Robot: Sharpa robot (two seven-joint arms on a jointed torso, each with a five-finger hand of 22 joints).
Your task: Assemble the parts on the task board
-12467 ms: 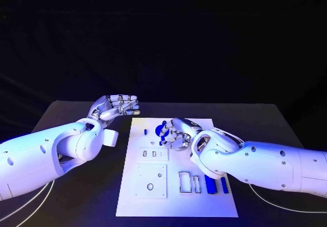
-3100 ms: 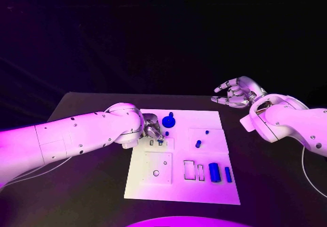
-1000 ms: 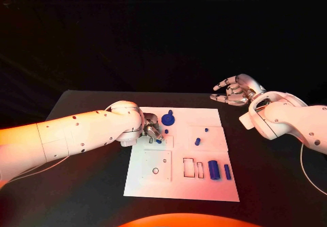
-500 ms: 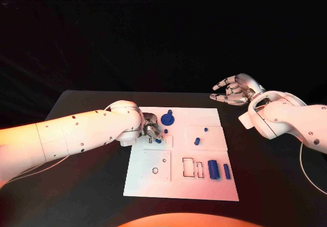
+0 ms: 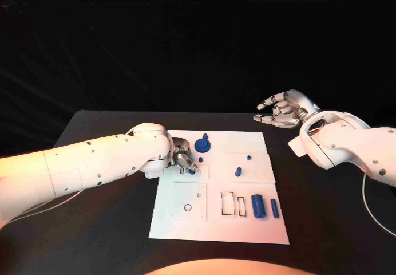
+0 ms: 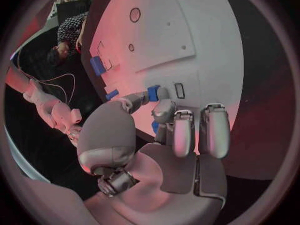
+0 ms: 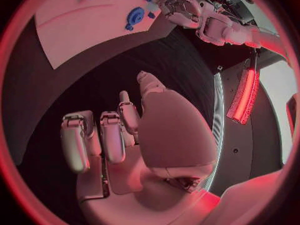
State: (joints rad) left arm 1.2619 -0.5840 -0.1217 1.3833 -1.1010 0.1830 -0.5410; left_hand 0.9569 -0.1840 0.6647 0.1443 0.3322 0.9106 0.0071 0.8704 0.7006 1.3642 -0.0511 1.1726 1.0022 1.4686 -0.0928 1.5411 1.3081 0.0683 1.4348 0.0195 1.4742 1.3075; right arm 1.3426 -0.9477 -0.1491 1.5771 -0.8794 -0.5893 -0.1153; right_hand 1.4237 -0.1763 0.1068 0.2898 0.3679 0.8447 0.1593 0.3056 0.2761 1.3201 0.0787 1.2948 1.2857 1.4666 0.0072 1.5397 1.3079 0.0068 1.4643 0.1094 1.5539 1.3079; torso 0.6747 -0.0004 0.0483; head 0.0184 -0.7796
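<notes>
Left arm reaches in across the table [image 5: 99, 229] from nine o'clock, forearm lying low, and the left hand [image 5: 183, 159] is low over the task board [image 5: 218, 229], over its upper left part. From the left wrist camera the fingers [image 6: 181, 135] are curled forward and downward, close together, and the thumb and a fingertip are pinching a small blue part [image 6: 153, 92] above the board, just beside a small rectangular slot [image 6: 179, 90]. In the head view that same blue piece peeks out at the fingertips, at about five o'clock from the hand.

Right arm is folded back at the three o'clock side, elbow bulging toward the board, and the right hand [image 5: 283, 110] hangs off the board above the table's far right part, at roughly one o'clock from the plate. Its fingers [image 7: 94, 140] are loosely bent, apart from one another, nothing in them.

On the board: a round blue part [image 5: 203, 145] at twelve o'clock, just beside the left hand; a short blue peg [image 5: 238, 171] near the middle right; a tiny blue stud [image 5: 249, 156] above it; two blue bars [image 5: 258, 205] side by side at four o'clock, next to two empty rectangular outlines [image 5: 228, 203]. The left forearm covers the board's upper left edge.
</notes>
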